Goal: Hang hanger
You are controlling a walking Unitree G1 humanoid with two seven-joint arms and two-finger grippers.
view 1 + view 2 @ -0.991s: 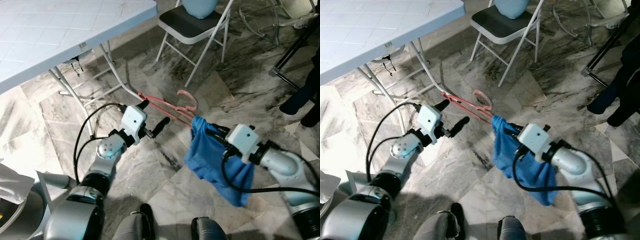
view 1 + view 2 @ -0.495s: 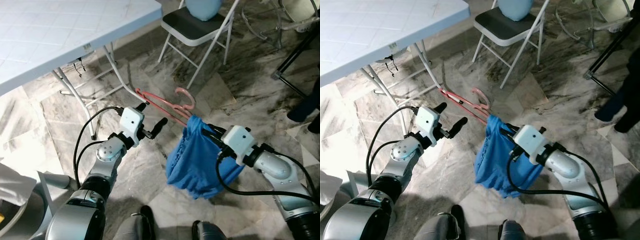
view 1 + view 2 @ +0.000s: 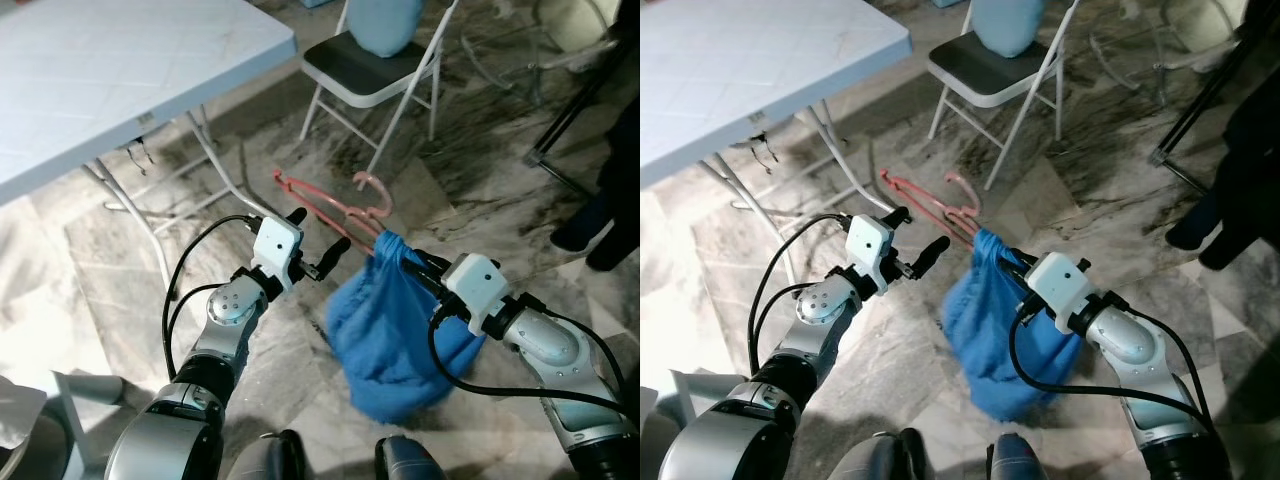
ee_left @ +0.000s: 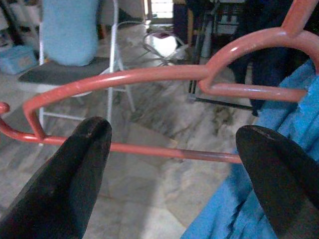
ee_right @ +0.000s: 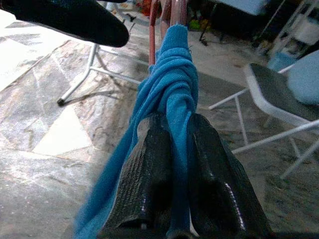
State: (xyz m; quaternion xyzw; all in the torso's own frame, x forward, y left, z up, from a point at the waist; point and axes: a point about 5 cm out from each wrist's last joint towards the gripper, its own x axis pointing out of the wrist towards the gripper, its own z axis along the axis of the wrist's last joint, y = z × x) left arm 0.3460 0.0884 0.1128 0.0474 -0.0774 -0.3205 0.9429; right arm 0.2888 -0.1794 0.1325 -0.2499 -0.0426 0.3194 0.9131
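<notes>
A pink plastic hanger (image 3: 328,203) is held level above the marble floor. A blue cloth (image 3: 385,340) is bunched over its near end and hangs down, blurred. My right gripper (image 3: 405,263) is shut on the bunched top of the cloth, right where it wraps the hanger. In the right wrist view both fingers (image 5: 149,169) squeeze the blue cloth (image 5: 172,84). My left gripper (image 3: 318,235) stands open beside the hanger's other half. In the left wrist view the hanger (image 4: 149,74) crosses between the widely spread fingers (image 4: 75,169) without touching them.
A white folding table (image 3: 120,70) stands at the far left, its metal legs (image 3: 215,165) near the left arm. A folding chair (image 3: 350,75) with a pale blue cushion (image 3: 385,25) is straight ahead. A person's dark leg (image 3: 605,190) and a black stand leg (image 3: 570,125) are at the right.
The blue cloth swung a little to the left and now hangs blurred. The camera shifted a little. The left gripper stays open by the hanger.
</notes>
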